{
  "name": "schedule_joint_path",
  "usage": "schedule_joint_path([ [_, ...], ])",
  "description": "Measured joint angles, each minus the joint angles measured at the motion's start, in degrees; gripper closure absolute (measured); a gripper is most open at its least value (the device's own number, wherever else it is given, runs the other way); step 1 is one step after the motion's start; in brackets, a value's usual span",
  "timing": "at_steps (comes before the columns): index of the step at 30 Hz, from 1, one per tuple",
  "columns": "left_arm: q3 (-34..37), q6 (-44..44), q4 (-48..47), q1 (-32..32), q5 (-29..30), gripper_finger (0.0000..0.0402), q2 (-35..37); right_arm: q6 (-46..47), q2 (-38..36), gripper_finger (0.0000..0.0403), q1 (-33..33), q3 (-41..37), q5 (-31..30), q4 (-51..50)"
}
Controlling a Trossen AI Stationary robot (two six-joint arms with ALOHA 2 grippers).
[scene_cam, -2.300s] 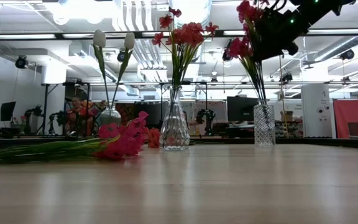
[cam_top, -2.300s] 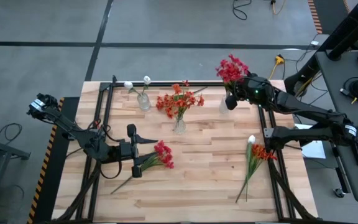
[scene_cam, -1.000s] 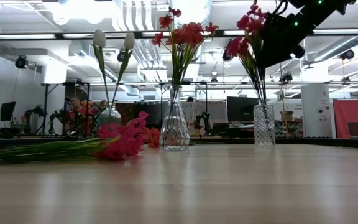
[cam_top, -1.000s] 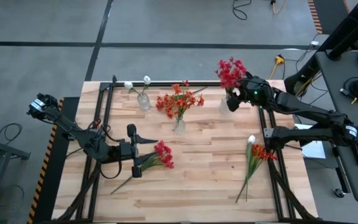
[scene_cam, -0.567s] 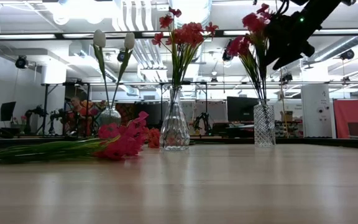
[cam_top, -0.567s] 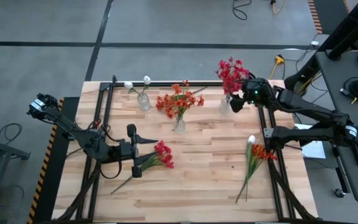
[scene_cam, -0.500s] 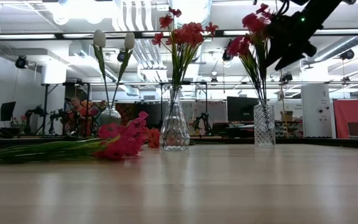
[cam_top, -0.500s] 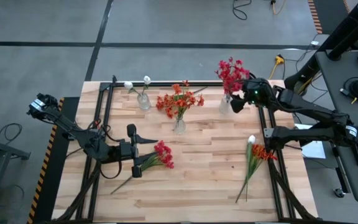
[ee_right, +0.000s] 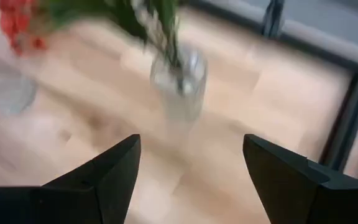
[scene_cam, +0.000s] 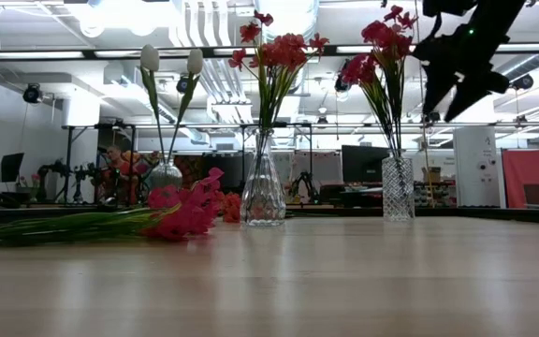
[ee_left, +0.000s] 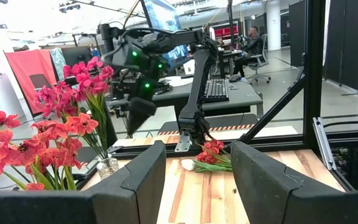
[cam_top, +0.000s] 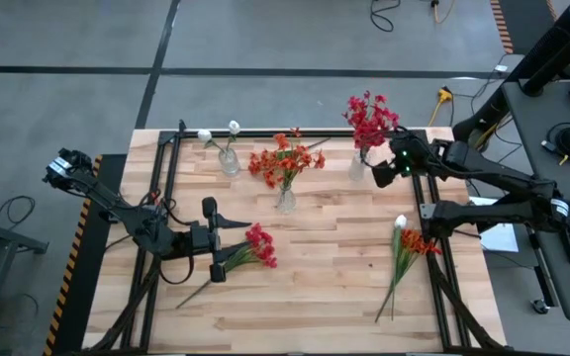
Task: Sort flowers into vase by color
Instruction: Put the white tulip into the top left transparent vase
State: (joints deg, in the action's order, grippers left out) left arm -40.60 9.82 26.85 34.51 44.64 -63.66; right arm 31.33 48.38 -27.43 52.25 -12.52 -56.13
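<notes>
We judge the sorting partly done. Three glass vases stand along the far edge of the tabletop (cam_top: pixel 315 287). The vase toward the far left corner (cam_top: pixel 229 162) holds two white blooms (cam_top: pixel 219 132). The middle vase (cam_top: pixel 285 201) holds the orange spray (cam_top: pixel 285 160). The vase toward the far right corner (cam_top: pixel 357 169) holds the red spray (cam_top: pixel 369 114), which stands upright in it.

The right pincer (cam_top: pixel 382 175) hangs just beside that vase, its fingers apart and clamped on nothing; in its own wrist view the vase shows between the spread fingers (ee_right: pixel 107 174).

Four flowers remain loose, one of them an orange one lying behind the middle vase. A red spray (cam_top: pixel 248 249) lies flat near the left edge, its stem clear of the fingers of the left pincer (cam_top: pixel 213 240), which hangs high above the tabletop. Near the right edge an orange flower (cam_top: pixel 417 241) and a white flower (cam_top: pixel 400 223) lie side by side, their stems pointing toward the near edge.

We judge that these four await their matching vases.
</notes>
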Motion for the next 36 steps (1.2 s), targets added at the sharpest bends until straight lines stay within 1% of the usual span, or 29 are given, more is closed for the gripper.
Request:
schedule_joint_path([
  [3, 0.00, -0.40, -0.81, 0.07, 1.80, 0.0237, 0.01, 7.12, 0.00, 0.0132, 3.45, -0.10, 3.12, -4.96],
  [5, 0.00, -1.60, -2.92, 0.28, 4.25, 0.0237, 0.09, 11.38, 0.02, 0.0135, 7.53, -0.30, 3.76, -7.38],
  [7, 0.02, -3.68, -5.98, 0.34, 5.49, 0.0237, 0.58, 15.79, 0.04, 0.0138, 12.18, -0.45, 3.81, -9.56],
  [11, 0.02, -8.87, -9.92, 0.38, 5.27, 0.0237, 2.35, 24.83, 0.15, 0.0136, 22.38, -0.58, 3.71, -10.47],
  [13, 0.02, -10.79, -11.68, 0.38, 4.15, 0.0237, 3.46, 29.73, 0.64, 0.0135, 27.36, -0.69, 3.76, -10.51],
  [17, 0.02, -11.85, -14.44, 0.38, 3.80, 0.0237, 4.35, 38.79, 2.94, 0.0138, 36.43, -0.90, 3.75, -10.62],
  [21, 0.02, -11.87, -14.86, 0.38, 3.76, 0.0237, 4.04, 45.19, 6.47, 0.0140, 43.07, -0.90, 4.53, -10.57],
  [24, 0.02, -11.87, -14.82, 0.38, 3.78, 0.0237, 4.05, 48.16, 9.60, 0.0138, 46.57, -0.90, 5.47, -10.57],
  [26, 0.02, -11.87, -14.83, 0.38, 3.76, 0.0237, 4.11, 50.02, 11.60, 0.0135, 48.15, -0.92, 7.20, -10.59],
  [28, 0.02, -11.87, -14.79, 0.38, 3.78, 0.0237, 4.15, 51.69, 13.42, 0.0130, 49.16, -0.92, 9.53, -10.59],
  [31, 0.02, -11.87, -14.81, 0.38, 3.78, 0.0237, 4.15, 54.19, 15.82, 0.0121, 50.39, -0.92, 11.24, -10.66],
  [36, 0.02, -11.87, -14.80, 0.38, 3.78, 0.0237, 4.15, 56.72, 18.95, 0.0111, 51.25, -1.13, 12.43, -10.85],
])
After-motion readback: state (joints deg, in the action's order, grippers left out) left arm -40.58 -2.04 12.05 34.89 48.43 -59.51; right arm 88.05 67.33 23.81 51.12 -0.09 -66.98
